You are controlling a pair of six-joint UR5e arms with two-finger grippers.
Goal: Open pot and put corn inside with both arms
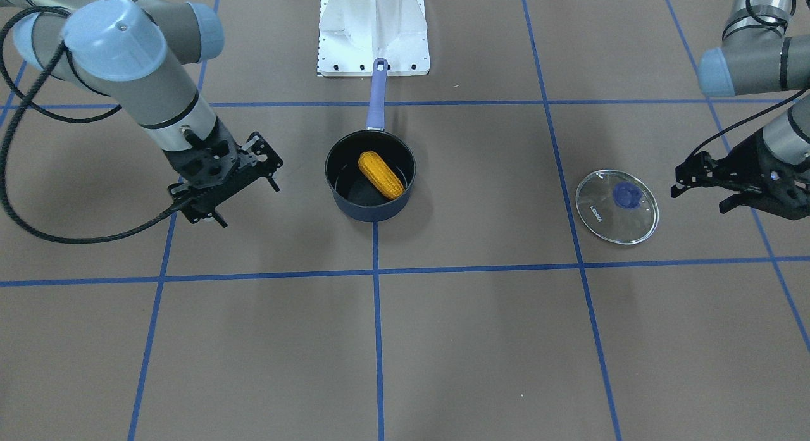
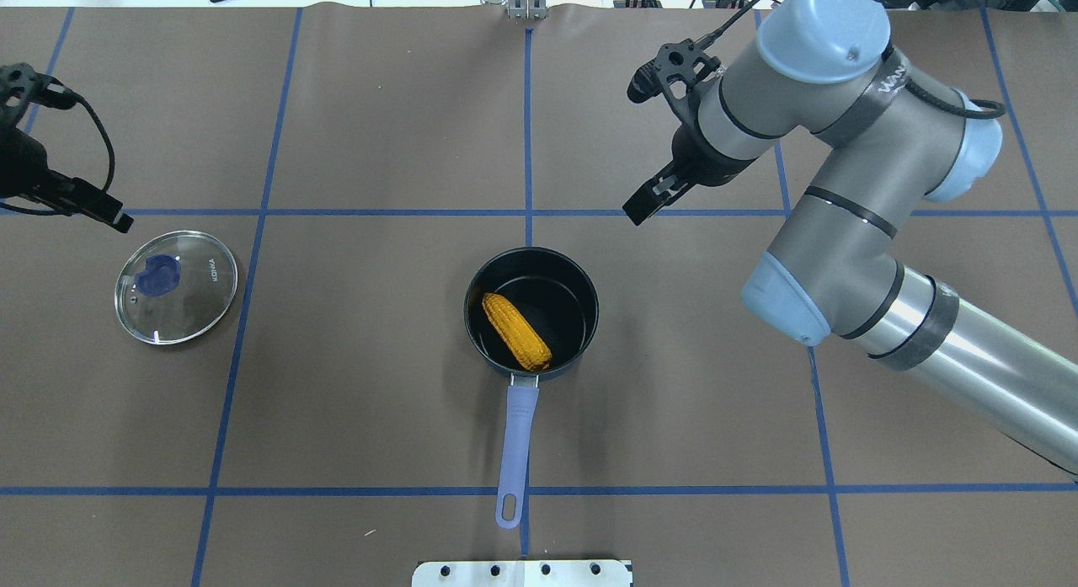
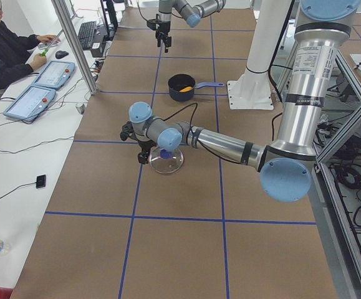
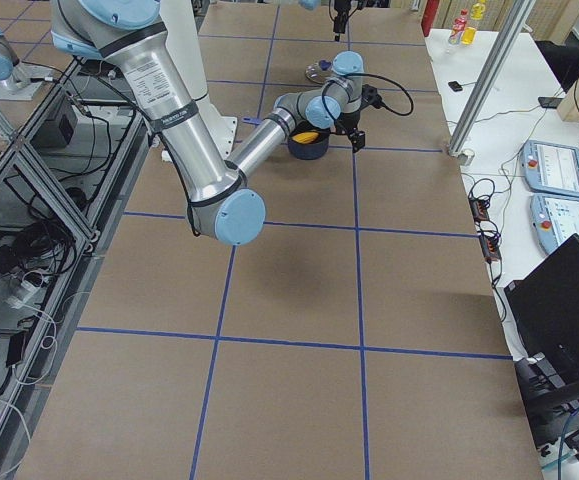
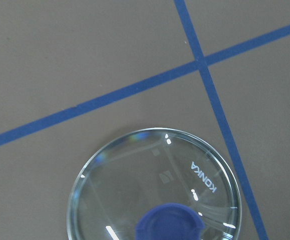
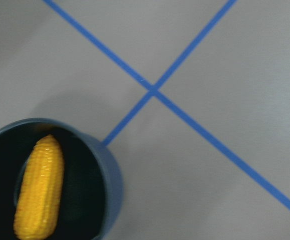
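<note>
Starting at the right jaws: spread apart, empty, hanging above the tabletop [image 2: 379, 385] off to the robot's right of the pot [image 1: 370, 211]. Not touching anything. Same story at the left jaws: look apart and empty, though partly cut off at the frame edge in both wide views, so take that with a grain of salt. Sitting just beside the lid [image 2: 194, 309], not on it.

Moving outward: right arm [image 2: 842, 233] bent over its own half of the tabletop, left arm [image 1: 759, 68] way out at the other side, well apart from the pot.

Progress-wise, looks basically finished. Lid off: check. Corn [image 2: 515, 331] in the pot: check. Seems done on both counts, with nothing obvious left except maybe backing the arms away. No mention in the task of putting the lid back, so guessing not needed.

As for looks: small dark navy saucepan, black inside, upright near the middle of the tabletop, right on a blue tape line [image 2: 528, 132]. Long lavender handle [image 2: 515, 452] pointing back toward the white base plate [image 1: 373, 49]. Single yellow-orange ear lying diagonally across the bottom, bumpy kernels, roughly as long as the pot's width, one end close to the wall by the handle. Round glass lid flat on the tabletop, well apart from the pot, blue knob [image 2: 158, 274] in the middle, "KONKA" printed near the rim.
</note>
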